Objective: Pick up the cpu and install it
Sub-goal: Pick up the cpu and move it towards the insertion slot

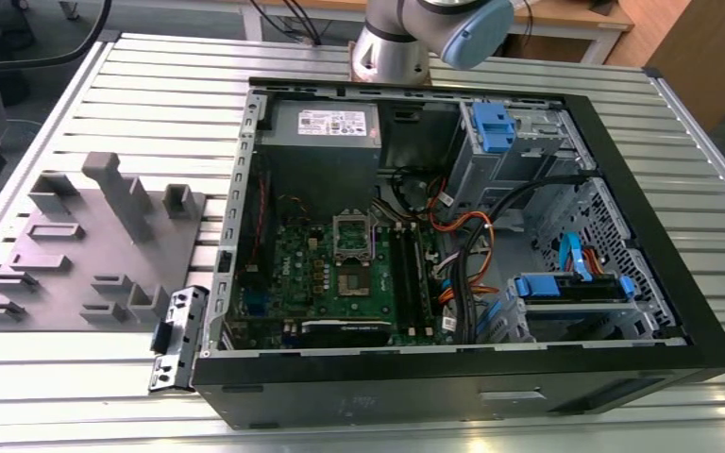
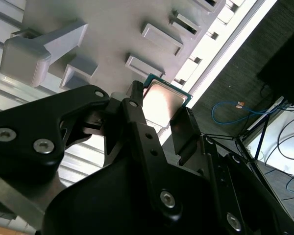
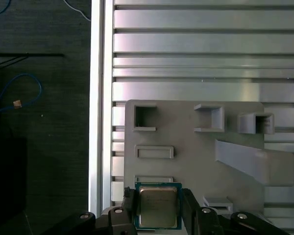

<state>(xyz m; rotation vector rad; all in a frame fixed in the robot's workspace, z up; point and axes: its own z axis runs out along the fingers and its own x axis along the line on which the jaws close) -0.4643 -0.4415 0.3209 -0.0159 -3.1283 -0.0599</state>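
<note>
While the grey tray (image 3: 196,147) lies beneath it, the cpu (image 3: 158,206) is held flat between the fingers (image 3: 129,205) of the gripper (image 3: 159,210), which are closed narrowly on two opposite edges. It is lifted clear. The socket (image 1: 354,238) on the motherboard (image 1: 325,283) is seen well apart, to the exterior view's right of the tray.

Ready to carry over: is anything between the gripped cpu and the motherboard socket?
Yes, the case's side wall. The gripper holds the cpu; the socket lies uncovered in the open case, with the cables beside it.
</note>
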